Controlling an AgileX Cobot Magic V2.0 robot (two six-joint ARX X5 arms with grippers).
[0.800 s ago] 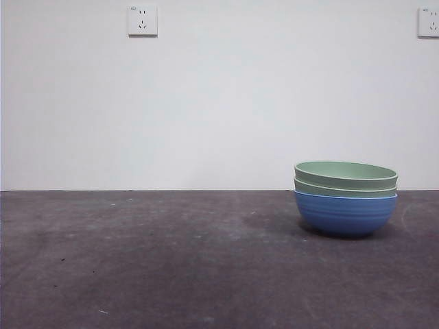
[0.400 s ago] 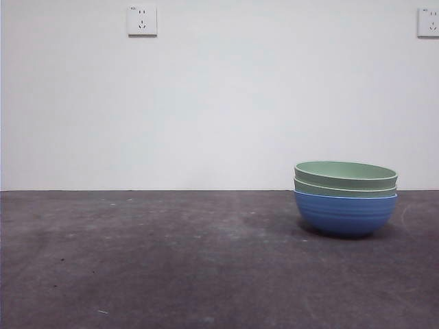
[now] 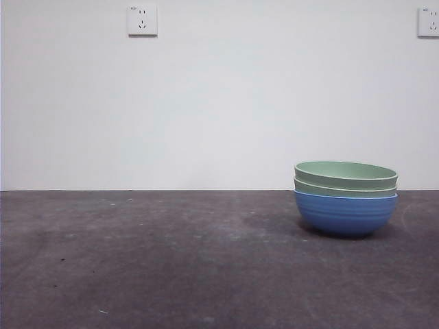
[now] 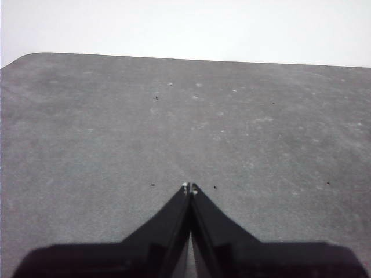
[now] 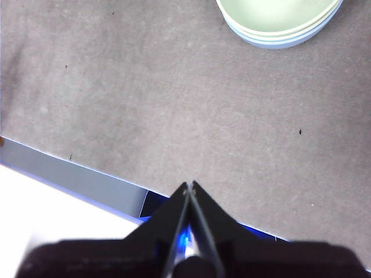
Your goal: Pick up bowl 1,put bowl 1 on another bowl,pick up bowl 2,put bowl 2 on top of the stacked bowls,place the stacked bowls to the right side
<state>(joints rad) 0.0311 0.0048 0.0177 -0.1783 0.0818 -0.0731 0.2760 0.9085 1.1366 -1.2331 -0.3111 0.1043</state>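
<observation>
Item one, surface: I saw a dark grey, scuffed table (image 3: pixel 171 260) against a plain white wall (image 3: pixel 219 103) carrying two sockets (image 3: pixel 142 20).

Item two, the stacked bowls (image 3: pixel 346 197): blue bowl (image 3: pixel 345 214) at the bottom, two pale green bowls (image 3: pixel 346 174) nested inside, standing on the table's right side. Nothing had shifted from the earlier frames.

Item three, left gripper (image 4: pixel 190 188) and right gripper (image 5: pixel 189 185): both had jaws pressed together, well apart from the stack. My right wrist view cut off most of the stack.

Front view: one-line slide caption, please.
Two pale green bowls nested in a blue bowl on the gray table.
</observation>
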